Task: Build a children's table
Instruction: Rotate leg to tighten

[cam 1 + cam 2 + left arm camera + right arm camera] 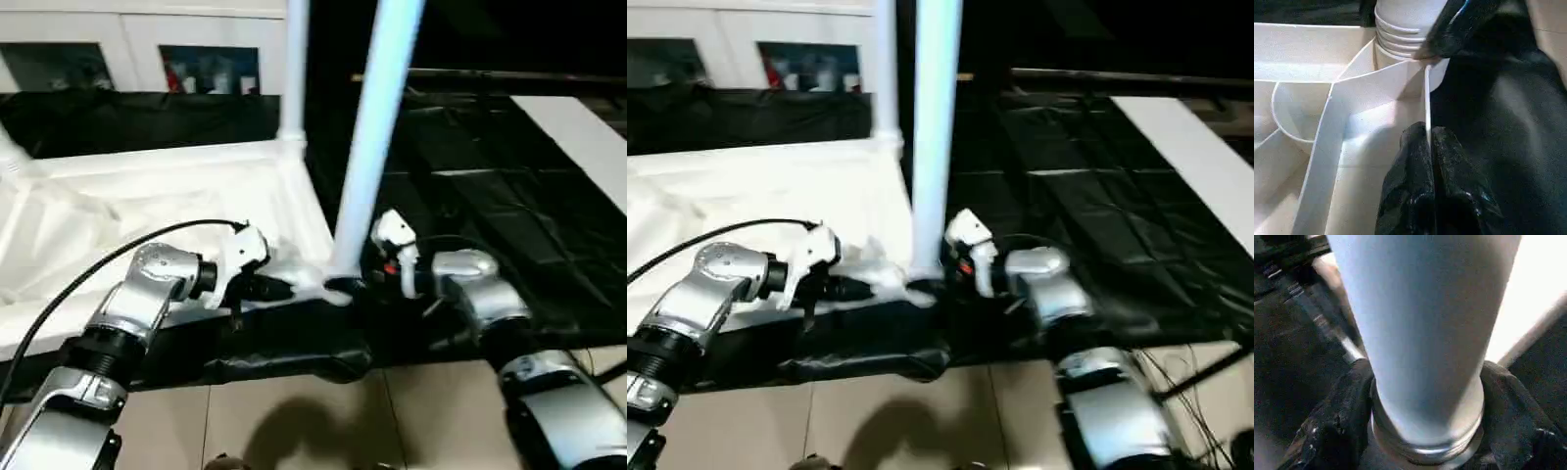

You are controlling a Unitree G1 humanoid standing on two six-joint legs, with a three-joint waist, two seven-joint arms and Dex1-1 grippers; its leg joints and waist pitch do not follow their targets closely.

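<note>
Two white legs stand upright in the corner sockets of the inverted tabletop [147,196], which lies ribbed side up on the black-covered worktop [490,166]. Near leg [377,117]: seated in the near right socket, with the right claw [1425,450] set around its base, one black finger on each side. Far leg [294,69]: seated in the far right socket. Left claw [1431,161]: closed on the thin edge wall of the tabletop beside the near socket.
</note>
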